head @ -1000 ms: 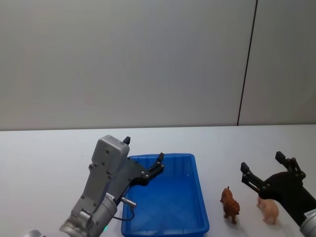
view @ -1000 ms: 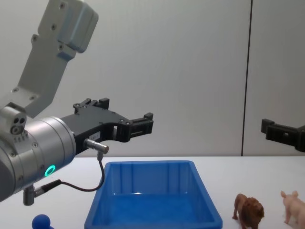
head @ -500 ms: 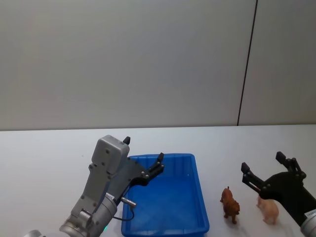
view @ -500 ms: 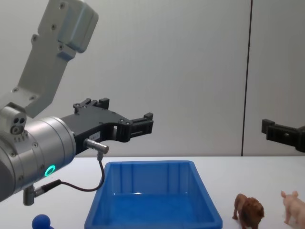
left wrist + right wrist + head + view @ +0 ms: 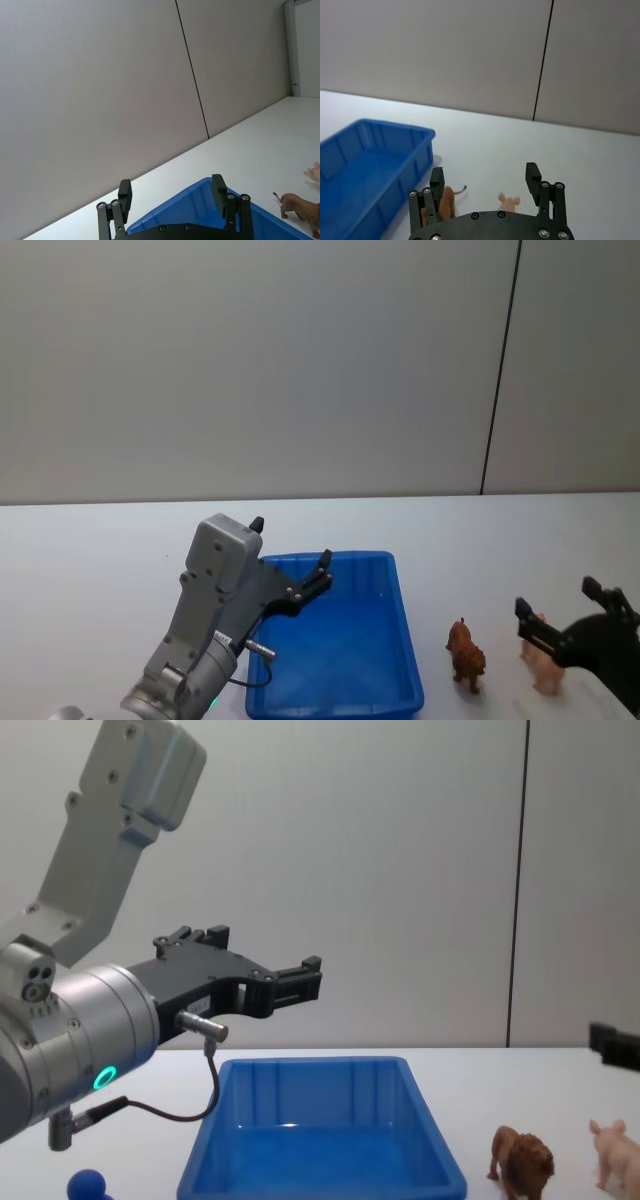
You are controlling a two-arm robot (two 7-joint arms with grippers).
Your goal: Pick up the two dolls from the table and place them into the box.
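Pig beneath spread right tool; left tool hovers over box.

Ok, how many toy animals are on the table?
2. The brown lion stands right of the blue bin; the pink pig stands right of the lion, below the open right gripper. The left gripper hovers over the bin.
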